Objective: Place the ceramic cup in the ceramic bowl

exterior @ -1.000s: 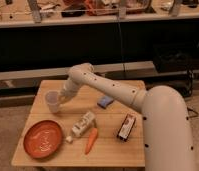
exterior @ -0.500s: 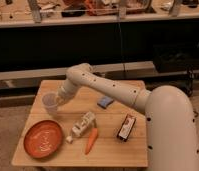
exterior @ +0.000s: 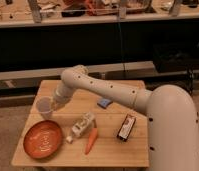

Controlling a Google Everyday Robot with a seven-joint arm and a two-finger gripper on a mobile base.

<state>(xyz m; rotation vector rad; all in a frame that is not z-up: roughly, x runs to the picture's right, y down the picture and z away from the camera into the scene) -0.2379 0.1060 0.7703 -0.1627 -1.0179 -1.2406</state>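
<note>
The gripper (exterior: 54, 104) clasps the small pale white ceramic cup (exterior: 44, 107) above the wooden table's (exterior: 108, 147) left edge. The wide orange-red ceramic bowl (exterior: 43, 139) sits at the front-left corner; lowering the cup upright, centred over it, before letting go suits best.

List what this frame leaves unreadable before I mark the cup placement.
- Tool, camera view: at the ceramic cup, its tip blends with the arm's end, so the grip is unclear.
- Whether the cup is lifted off the table: no side view.
- Dark packet: label too small.
- Shelf items at the top: cut off by the edge.
- Ceramic bowl marks: blurred.
</note>
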